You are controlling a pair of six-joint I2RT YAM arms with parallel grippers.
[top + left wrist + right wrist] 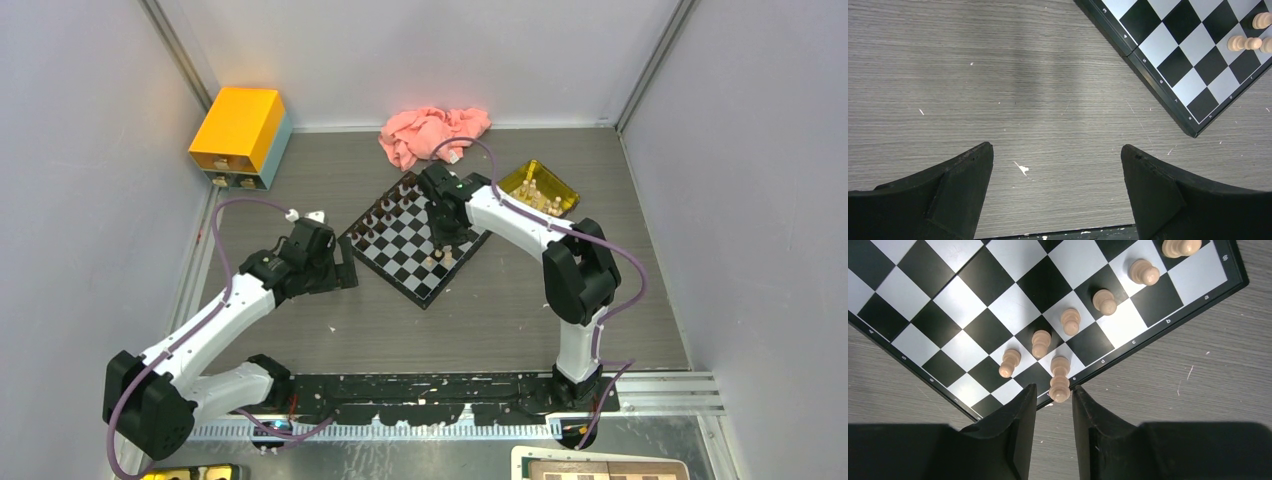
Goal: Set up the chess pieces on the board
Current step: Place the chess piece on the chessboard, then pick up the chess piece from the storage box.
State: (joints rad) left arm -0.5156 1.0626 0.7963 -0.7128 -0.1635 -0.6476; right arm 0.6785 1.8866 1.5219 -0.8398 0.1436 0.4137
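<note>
The black-and-grey board [400, 248] lies turned like a diamond in the middle of the table. Dark brown pieces [385, 210] line its far-left edge and pale pieces [437, 258] its near-right edge. My right gripper [1053, 387] hangs over that edge, its fingers slightly apart around the top of a tall pale piece [1060, 375] that stands upright on an edge square, with a gap showing on the left side. Pale pawns [1040, 342] stand in a row beside it on the board [1013, 305]. My left gripper [1057, 152] is wide open and empty over bare table, left of the board [1168, 45].
A yellow see-through tray [540, 188] with several pale pieces sits right of the board. A pink cloth [432, 135] lies behind it. A yellow box [238, 135] stands at the back left. Another checkered board [600, 468] shows at the bottom edge.
</note>
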